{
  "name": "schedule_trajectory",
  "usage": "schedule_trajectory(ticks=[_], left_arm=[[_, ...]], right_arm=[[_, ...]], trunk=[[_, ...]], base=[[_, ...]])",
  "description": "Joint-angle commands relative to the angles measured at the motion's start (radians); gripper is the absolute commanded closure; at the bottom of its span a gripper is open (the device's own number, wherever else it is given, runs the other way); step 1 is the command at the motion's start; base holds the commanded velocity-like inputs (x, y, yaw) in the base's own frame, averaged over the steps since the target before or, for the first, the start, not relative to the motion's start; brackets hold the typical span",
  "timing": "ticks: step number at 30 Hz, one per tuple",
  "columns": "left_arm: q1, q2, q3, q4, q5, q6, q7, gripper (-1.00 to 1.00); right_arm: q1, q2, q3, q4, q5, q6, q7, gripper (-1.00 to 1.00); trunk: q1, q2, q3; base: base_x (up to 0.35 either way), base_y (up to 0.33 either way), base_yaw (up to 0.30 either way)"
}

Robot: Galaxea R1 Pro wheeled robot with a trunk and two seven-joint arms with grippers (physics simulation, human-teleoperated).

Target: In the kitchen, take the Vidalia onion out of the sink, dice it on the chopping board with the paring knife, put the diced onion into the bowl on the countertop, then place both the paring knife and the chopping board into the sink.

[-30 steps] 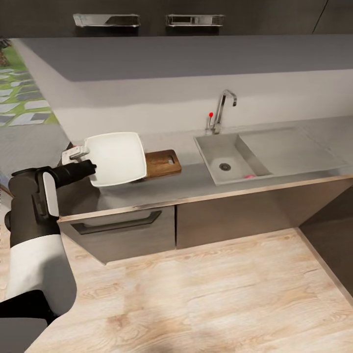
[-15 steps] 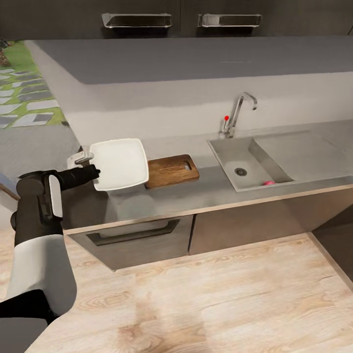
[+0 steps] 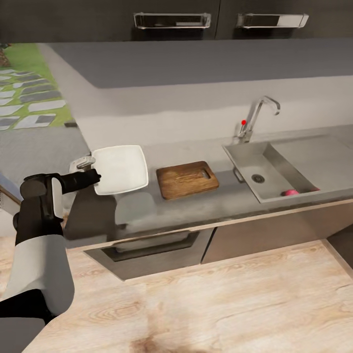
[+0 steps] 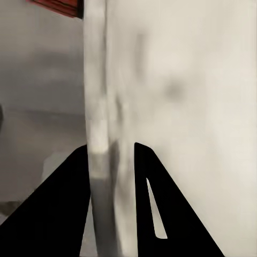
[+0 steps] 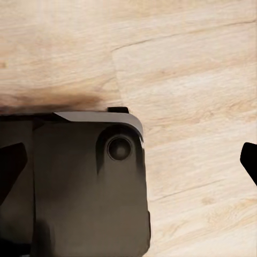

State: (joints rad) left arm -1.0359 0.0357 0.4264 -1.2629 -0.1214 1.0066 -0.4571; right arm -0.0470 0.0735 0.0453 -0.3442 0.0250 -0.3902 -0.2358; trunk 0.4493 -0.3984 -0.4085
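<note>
White glossy bowl (image 3: pixel 120 169), brown grained chopping board (image 3: pixel 187 179), grey countertop (image 3: pixel 196 201), pinkish-red onion (image 3: pixel 290 192)

I see the bowl (image 3: pixel 120 169) as glossy white, ceramic-looking, while the chopping board (image 3: pixel 187 179) is brown wood with visible grain. The countertop (image 3: pixel 206 201) looks smooth, grey and reflective. The sink (image 3: pixel 272 171) and tap (image 3: pixel 257 115) read as brushed metal. My floor (image 3: pixel 220 299) is pale matt wood planking.
</note>
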Motion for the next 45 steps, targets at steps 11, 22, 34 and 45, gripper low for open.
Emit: schedule_trajectory(ticks=[11, 22, 34, 45], left_arm=[[-0.001, 0.004, 0.000, 0.007, -0.004, 0.006, -0.011, 1.00], [-0.001, 0.003, -0.003, 0.042, -0.004, 0.007, -0.011, 1.00], [0.000, -0.002, -0.009, 0.096, -0.001, 0.009, -0.012, 1.00], [0.000, -0.002, -0.042, 0.129, 0.000, 0.009, -0.012, 1.00]], right_arm=[[-0.001, 0.003, 0.004, 0.000, 0.002, -0.001, -0.010, -1.00], [-0.001, 0.005, 0.003, 0.000, 0.001, -0.001, -0.010, -1.00], [-0.001, 0.000, 0.004, 0.000, 0.003, -0.002, -0.010, -1.00], [-0.001, 0.000, 0.004, 0.001, 0.003, -0.002, -0.010, -1.00]], trunk=[[0.001, -0.002, -0.001], [0.001, -0.002, -0.001], [0.001, -0.002, -0.001], [0.001, -0.002, -0.001]], base=[[0.025, 0.286, 0.000], [0.000, 0.113, 0.052], [0.000, 0.001, 0.001], [0.000, 0.000, 0.000]])
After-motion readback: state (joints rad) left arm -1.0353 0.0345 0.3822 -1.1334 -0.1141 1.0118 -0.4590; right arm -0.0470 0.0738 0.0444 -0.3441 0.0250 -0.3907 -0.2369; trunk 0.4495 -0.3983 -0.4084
